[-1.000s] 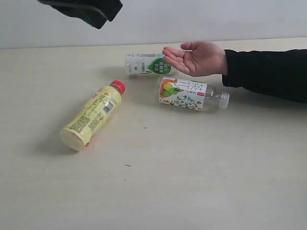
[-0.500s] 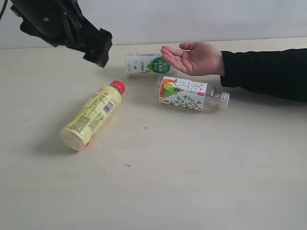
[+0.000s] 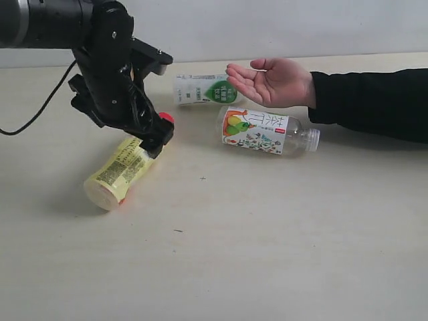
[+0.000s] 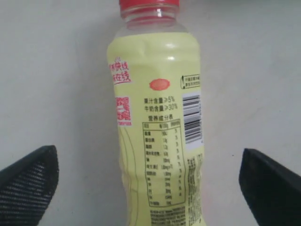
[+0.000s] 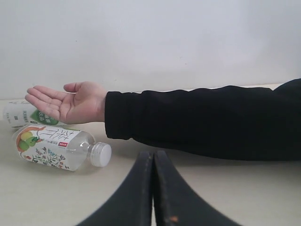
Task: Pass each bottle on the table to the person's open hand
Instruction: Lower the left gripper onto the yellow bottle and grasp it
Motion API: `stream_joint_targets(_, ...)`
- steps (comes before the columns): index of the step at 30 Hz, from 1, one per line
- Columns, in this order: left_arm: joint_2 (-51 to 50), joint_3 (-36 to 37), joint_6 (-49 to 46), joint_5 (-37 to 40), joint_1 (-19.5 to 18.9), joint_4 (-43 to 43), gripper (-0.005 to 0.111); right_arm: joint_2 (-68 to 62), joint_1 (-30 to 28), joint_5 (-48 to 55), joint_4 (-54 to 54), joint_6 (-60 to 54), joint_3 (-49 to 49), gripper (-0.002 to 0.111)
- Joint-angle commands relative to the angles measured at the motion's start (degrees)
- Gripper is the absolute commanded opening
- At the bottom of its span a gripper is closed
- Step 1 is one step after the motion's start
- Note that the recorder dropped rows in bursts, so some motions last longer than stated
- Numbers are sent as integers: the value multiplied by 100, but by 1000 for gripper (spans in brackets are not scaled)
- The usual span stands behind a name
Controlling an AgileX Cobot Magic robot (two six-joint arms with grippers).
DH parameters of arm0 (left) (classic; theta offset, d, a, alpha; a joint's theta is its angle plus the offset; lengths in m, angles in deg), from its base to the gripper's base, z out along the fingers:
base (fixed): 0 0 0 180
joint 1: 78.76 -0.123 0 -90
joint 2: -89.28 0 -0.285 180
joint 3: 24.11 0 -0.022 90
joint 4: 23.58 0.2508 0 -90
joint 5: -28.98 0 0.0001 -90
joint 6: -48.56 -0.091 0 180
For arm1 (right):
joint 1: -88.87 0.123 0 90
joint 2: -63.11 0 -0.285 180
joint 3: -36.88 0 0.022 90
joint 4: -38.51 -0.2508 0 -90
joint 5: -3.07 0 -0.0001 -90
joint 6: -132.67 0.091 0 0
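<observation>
Left claw [image 4: 149, 186]: we see its two fingers [image 4: 28, 183] spread wide, one on each side of the yellow bottle [image 4: 157, 127]. Neither touches it, and the claw holds nothing.
Right claw [image 5: 153, 188]: jaws pressed together and empty, away from the bottles.
Yellow bottle: lies on its side on the table [image 3: 267, 254], with its red cap [image 3: 165, 118] pointing towards the far edge. The left claw is poised over the half nearer the cap.
Other bottles: the fruit-label bottle [image 3: 264, 130] lies just in front of the palm. The white leaf-label bottle [image 3: 200, 88] lies beside the fingertips.
Person's open hand [image 3: 271, 81]: palm up and empty.
Step in hand: we judge this to be the approach to grasp the yellow bottle.
Next move: we judge that the claw must sink until its fingers straddle the body, then close squarely so the round bottle does not roll. After that it lifts and carries the bottle to the palm.
</observation>
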Motion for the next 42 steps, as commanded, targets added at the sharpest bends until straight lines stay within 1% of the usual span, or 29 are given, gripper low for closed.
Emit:
stream_joint_targets(1, -99, 36, -138, -20, -218, -145, 105, 39, 15, -18, -6, -6, 25, 0)
stream_joint_targets(3, -141, 36, -462, 5, -373, -570, 105, 39, 15, -18, -6, -6, 25, 0)
stream_joint_targets(7, -179, 79, -1437, 30, -639, -1665, 105, 39, 15, -18, -6, -6, 25, 0)
stream_joint_targets(9, -179, 118, -1676, 17, -704, -1943, 105, 39, 15, -18, -6, -6, 25, 0)
stream_joint_targets(14, -179, 240, -1712, -32, -701, -1909, 105, 39, 15, -18, -6, -6, 25, 0)
stream_joint_targets(34, -510, 240, -1687, 5, -701, -1919, 104, 39, 15, -18, -6, -6, 25, 0)
stream_joint_targets(36, -510, 240, -1687, 15, -701, -1919, 100, 39, 15, -18, -6, -6, 25, 0)
stream_joint_targets(37, -510, 240, -1687, 15, -701, -1931, 94, 39, 15, -18, -6, -6, 25, 0)
stream_joint_targets(39, -510, 240, -1687, 15, -701, -1943, 80, 39, 15, -18, -6, -6, 25, 0)
stream_joint_targets(40, -510, 240, -1687, 15, -701, -1943, 67, 39, 15, -18, -6, -6, 25, 0)
stream_joint_targets(41, -510, 240, -1687, 15, -701, -1943, 59, 39, 15, -18, -6, -6, 25, 0)
stream_joint_targets(42, -510, 240, -1673, 15, -701, -1943, 47, 39, 15, -18, -6, -6, 25, 0)
